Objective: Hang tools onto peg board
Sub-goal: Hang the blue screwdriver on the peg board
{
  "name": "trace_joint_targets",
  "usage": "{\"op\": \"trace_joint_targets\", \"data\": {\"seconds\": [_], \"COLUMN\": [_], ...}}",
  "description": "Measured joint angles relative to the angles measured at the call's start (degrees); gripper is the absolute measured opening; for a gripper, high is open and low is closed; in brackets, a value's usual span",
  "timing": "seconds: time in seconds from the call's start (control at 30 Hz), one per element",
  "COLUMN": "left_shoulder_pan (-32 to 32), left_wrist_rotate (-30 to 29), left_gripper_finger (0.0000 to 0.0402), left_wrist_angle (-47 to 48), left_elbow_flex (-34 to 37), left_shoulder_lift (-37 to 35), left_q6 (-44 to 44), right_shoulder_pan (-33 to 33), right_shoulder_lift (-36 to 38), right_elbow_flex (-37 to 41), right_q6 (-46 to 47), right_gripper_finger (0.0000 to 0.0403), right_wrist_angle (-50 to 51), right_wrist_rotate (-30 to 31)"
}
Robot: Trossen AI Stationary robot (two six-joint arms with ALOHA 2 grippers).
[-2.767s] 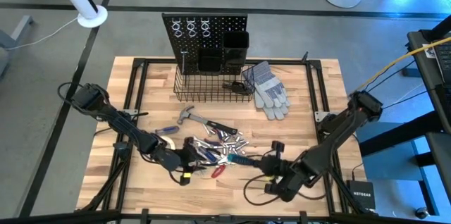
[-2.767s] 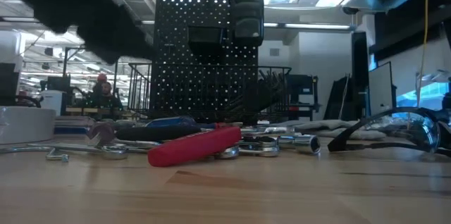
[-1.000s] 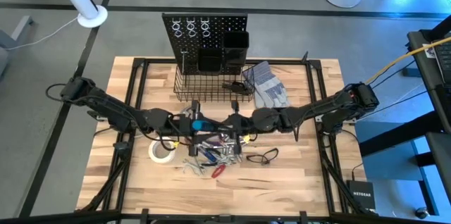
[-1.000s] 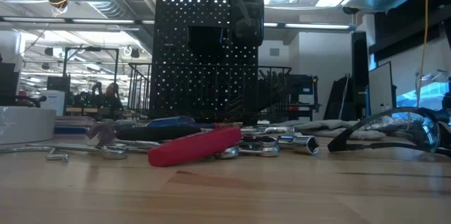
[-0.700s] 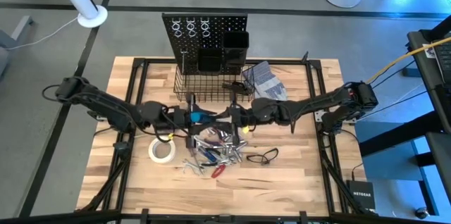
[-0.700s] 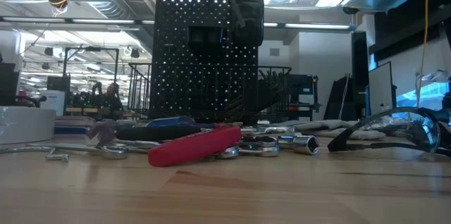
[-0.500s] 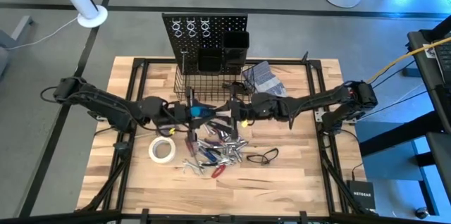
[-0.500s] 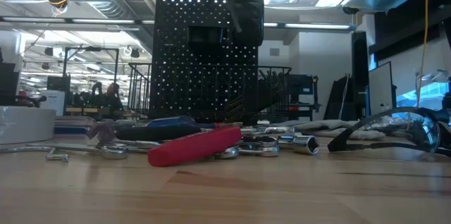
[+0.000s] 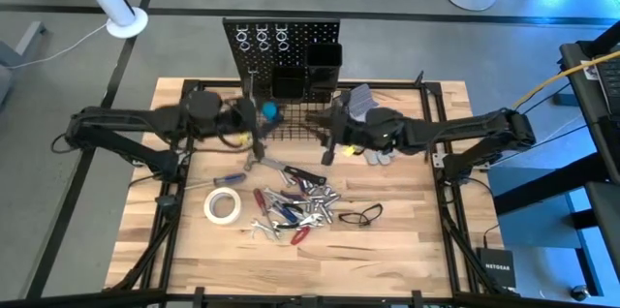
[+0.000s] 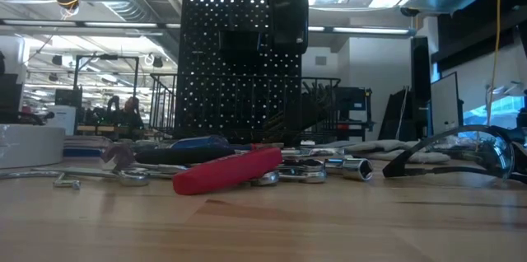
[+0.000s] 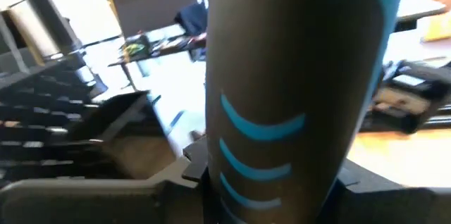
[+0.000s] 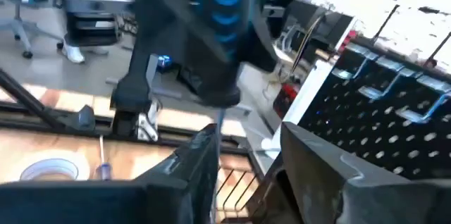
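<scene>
- Our left gripper (image 9: 252, 122) hangs just in front of the peg board (image 9: 281, 32), at the left end of the wire basket (image 9: 291, 124) at its foot, fingers clamped on a blue-handled screwdriver (image 9: 268, 109); in the left wrist view its dark, blue-striped handle fills the frame
- Our right gripper (image 9: 327, 143) faces it from the right end of that basket, fingers (image 12: 190, 175) standing apart with nothing between them that we can be sure of; the screwdriver's thin shaft points toward the gap, and we cannot tell whether it touches
- We judge the job barely begun: the silver hooks along the top of the board look bare, and we can make out only one dark item lying in the basket
- Most of the tools (image 9: 295, 206) lie heaped on the table (image 9: 426, 250) well in front of the board, with the hammer (image 9: 262, 161) between heap and basket and the white tape roll (image 9: 222, 204) just left of the heap
- Still ahead, in our view: seating this screwdriver on the board, then the wrenches, pliers, hammer and tape, one after another
</scene>
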State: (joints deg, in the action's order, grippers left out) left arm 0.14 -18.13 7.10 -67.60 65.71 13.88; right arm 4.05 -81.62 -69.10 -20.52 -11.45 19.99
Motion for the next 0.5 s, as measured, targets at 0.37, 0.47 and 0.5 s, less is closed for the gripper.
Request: {"op": "trace_joint_targets", "data": {"seconds": [0.37,0.47,0.5], "left_shoulder_pan": [9.8,13.2,14.5], "left_wrist_rotate": [3.3,3.6,3.5], "left_gripper_finger": [0.0124,0.0124,0.0124], "left_wrist_angle": [21.0,22.3,22.2], "left_elbow_flex": [-23.4,-27.8,-29.1], "left_shoulder_lift": [0.1,0.5,1.0], "left_q6": [-1.5,-1.7,-1.7], "right_shoulder_pan": [0.1,0.1,0.1], "right_shoulder_lift": [4.0,3.9,3.9], "right_elbow_flex": [0.0,0.0,0.0], "right_q6": [3.6,3.7,3.7], "right_gripper_finger": [0.0183,0.0183,0.0184], "right_wrist_angle": [8.8,8.4,8.3], "right_wrist_rotate": [0.0,0.0,0.0]}}
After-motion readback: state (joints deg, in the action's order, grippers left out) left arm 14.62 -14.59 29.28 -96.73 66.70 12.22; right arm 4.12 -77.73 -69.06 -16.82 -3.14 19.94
